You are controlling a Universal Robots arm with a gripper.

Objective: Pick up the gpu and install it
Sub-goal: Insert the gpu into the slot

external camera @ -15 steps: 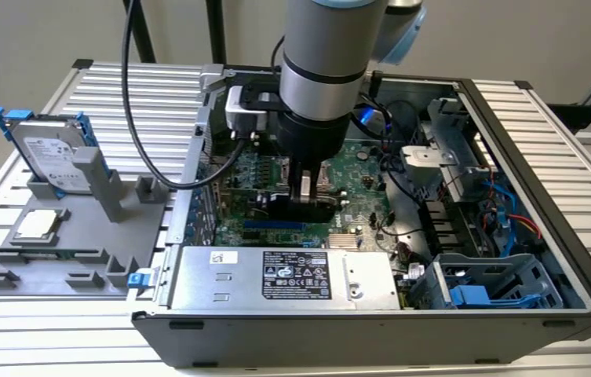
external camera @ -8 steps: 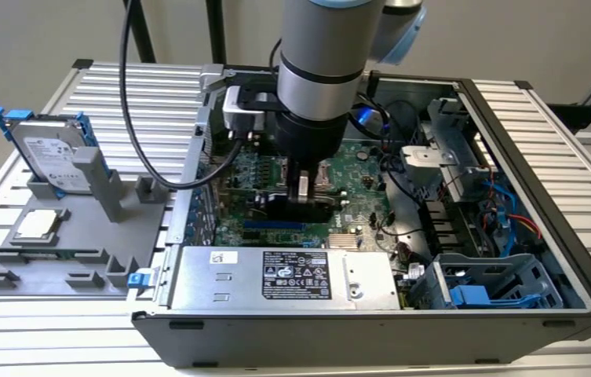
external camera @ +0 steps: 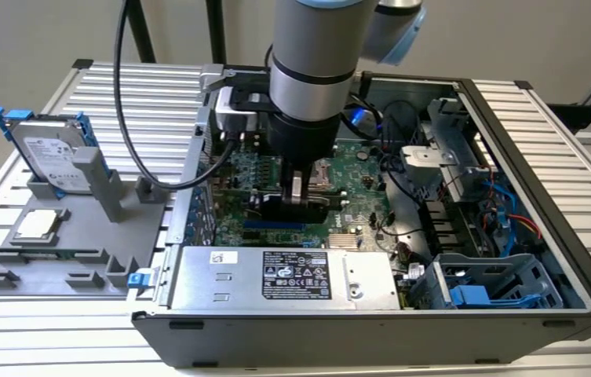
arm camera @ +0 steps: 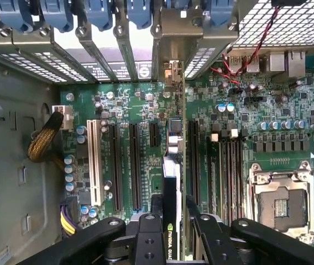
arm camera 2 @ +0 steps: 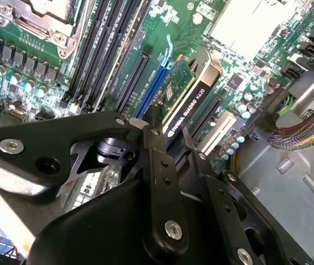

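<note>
The gpu (external camera: 286, 210) stands on edge inside the open computer case (external camera: 546, 196), low over the green motherboard (external camera: 363, 169). My gripper (external camera: 300, 198) is shut on the gpu's upper edge. In both wrist views the black fingers (arm camera: 148, 232) flank the thin card. The gpu (arm camera: 171, 176) runs edge-on toward the rear bracket openings, in line with a long expansion slot. In the second wrist view the gpu (arm camera 2: 187, 102), black cooler side showing, sits right along the blue slot (arm camera 2: 152, 83), held by my gripper (arm camera 2: 171, 142). Whether its edge is in the slot I cannot tell.
A silver hard drive in a blue frame (external camera: 52, 153) and a square CPU chip (external camera: 38, 226) rest on a grey fixture at the exterior view's left. The power supply (external camera: 279, 279) fills the case front. Cables (external camera: 505, 204), a blue drive cage (external camera: 483, 292) and the CPU socket (arm camera: 281, 207) surround the slots.
</note>
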